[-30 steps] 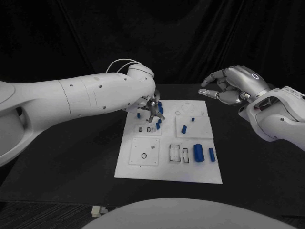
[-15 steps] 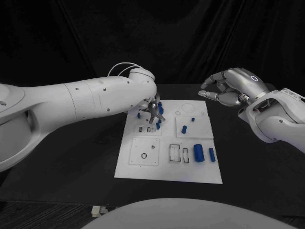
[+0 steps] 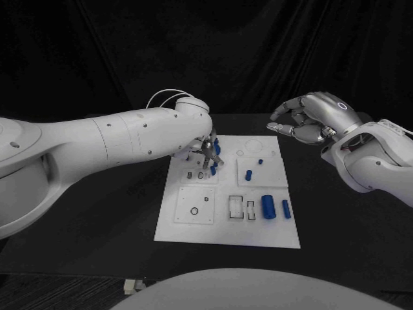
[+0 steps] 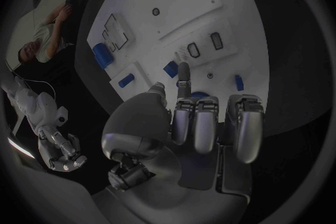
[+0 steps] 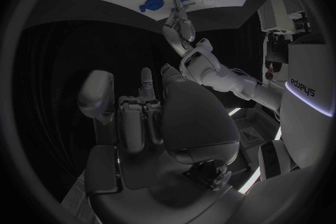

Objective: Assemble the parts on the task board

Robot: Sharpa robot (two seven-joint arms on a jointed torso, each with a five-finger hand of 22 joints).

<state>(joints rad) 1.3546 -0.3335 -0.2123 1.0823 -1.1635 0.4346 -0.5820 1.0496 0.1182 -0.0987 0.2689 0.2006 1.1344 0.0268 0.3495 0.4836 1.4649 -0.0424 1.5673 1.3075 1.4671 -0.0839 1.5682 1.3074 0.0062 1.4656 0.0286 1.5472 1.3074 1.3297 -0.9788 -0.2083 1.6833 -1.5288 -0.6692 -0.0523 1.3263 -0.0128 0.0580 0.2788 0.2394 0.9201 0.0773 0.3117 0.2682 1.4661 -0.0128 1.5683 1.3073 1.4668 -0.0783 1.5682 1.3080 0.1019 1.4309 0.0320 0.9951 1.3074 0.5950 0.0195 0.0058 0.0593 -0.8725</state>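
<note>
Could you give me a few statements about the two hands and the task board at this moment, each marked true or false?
1. The left hand is over the far left part of the task board. True.
2. The right hand rests on the board. False: it hangs above the black table beyond the board's far right corner, fingers curled in with nothing in them.
3. Two blue cylinders lie side by side near the board's near right part. True.
4. The board lies on a white table. False: the table is black.
5. The right hand holds a blue part. False: nothing blue shows in it.
</note>
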